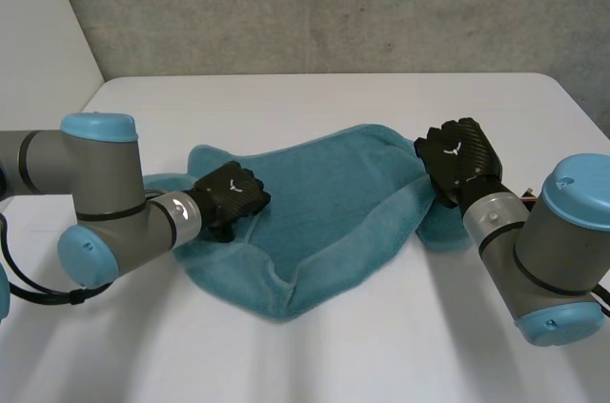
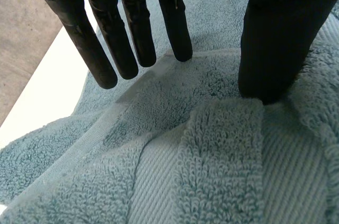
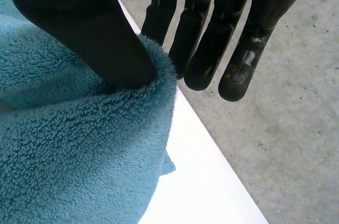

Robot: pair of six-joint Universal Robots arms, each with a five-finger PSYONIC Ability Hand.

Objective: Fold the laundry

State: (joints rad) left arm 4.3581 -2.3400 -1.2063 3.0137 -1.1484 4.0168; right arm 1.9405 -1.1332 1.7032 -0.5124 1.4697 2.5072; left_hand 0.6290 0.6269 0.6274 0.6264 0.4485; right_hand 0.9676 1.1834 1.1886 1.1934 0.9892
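Observation:
A teal towel [image 1: 334, 203] lies rumpled across the middle of the white table, its near edge doubled over. My left hand [image 1: 232, 198] rests on the towel's left part. In the left wrist view its fingers [image 2: 127, 33] are straight with their tips on the towel [image 2: 212, 155], and the thumb presses on a raised fold apart from them. My right hand [image 1: 459, 160] is at the towel's right end and holds it up off the table. There the thumb [image 3: 90, 28] pinches the towel's edge [image 3: 79, 155] against the fingers [image 3: 201, 44].
The table [image 1: 315, 98] has bare surface behind and in front of the towel. A grey concrete wall [image 1: 334, 3] stands behind it. In the right wrist view the table's edge [image 3: 201, 181] runs under my hand, with the grey wall [image 3: 296, 144] beyond.

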